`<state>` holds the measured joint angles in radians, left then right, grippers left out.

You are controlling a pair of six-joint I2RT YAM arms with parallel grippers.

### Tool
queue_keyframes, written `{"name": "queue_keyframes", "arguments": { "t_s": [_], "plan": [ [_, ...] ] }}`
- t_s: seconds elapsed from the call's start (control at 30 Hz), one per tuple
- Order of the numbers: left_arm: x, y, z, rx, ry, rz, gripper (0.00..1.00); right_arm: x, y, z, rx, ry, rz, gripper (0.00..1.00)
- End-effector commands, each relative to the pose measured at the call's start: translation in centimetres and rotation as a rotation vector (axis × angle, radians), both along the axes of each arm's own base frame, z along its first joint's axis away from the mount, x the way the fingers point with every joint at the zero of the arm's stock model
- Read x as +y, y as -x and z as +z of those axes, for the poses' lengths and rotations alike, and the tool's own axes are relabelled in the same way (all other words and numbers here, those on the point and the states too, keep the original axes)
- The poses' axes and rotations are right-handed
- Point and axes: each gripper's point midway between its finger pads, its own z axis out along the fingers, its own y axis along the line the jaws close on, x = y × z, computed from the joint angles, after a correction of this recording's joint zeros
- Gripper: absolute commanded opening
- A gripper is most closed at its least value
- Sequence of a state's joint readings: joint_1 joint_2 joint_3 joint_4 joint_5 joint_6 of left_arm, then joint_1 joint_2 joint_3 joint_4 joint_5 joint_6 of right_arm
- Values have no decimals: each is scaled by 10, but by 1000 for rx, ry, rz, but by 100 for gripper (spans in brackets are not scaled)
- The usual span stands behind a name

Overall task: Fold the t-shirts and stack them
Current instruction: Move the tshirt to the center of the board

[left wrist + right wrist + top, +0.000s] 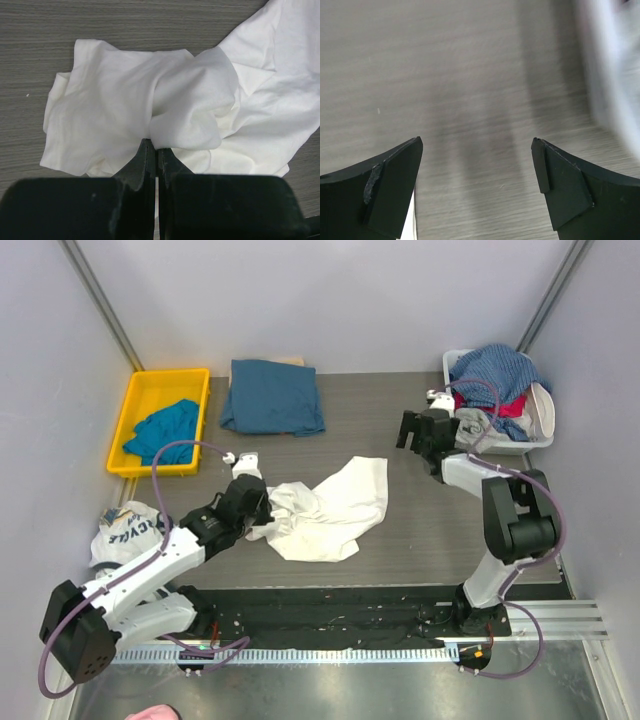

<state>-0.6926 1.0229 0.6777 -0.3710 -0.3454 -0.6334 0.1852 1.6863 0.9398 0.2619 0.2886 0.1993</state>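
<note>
The white t-shirt lies crumpled in the middle of the table; no black marks show on it. My left gripper is shut on a bunched fold at its left edge. In the left wrist view the jaws are pressed together with white cloth pinched at their tips. The dark blue t-shirt lies folded flat at the back of the table. My right gripper hovers open and empty over bare table near the basket; in the right wrist view its gripper holds nothing.
A yellow tray with a teal cloth stands at the back left. A white basket piled with clothes stands at the back right, blurred in the right wrist view. A white printed garment hangs off the left edge.
</note>
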Motion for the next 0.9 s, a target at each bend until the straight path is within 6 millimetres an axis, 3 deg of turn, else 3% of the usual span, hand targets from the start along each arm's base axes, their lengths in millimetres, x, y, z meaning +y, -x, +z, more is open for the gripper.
{"name": "queue_keyframes", "arguments": {
  "t_s": [0.0, 0.2, 0.43, 0.87],
  "plan": [
    [3, -4, 10, -47, 37, 38, 0, 26, 15, -38, 192, -17, 56, 100],
    [8, -2, 7, -49, 29, 50, 0, 54, 18, -56, 287, -61, 163, 100],
    [11, -1, 6, -52, 20, 53, 0, 74, 21, -63, 317, -95, 248, 99],
    [13, 1, 7, -55, 18, 59, 0, 111, 29, -75, 399, -187, 415, 87]
  ]
}}
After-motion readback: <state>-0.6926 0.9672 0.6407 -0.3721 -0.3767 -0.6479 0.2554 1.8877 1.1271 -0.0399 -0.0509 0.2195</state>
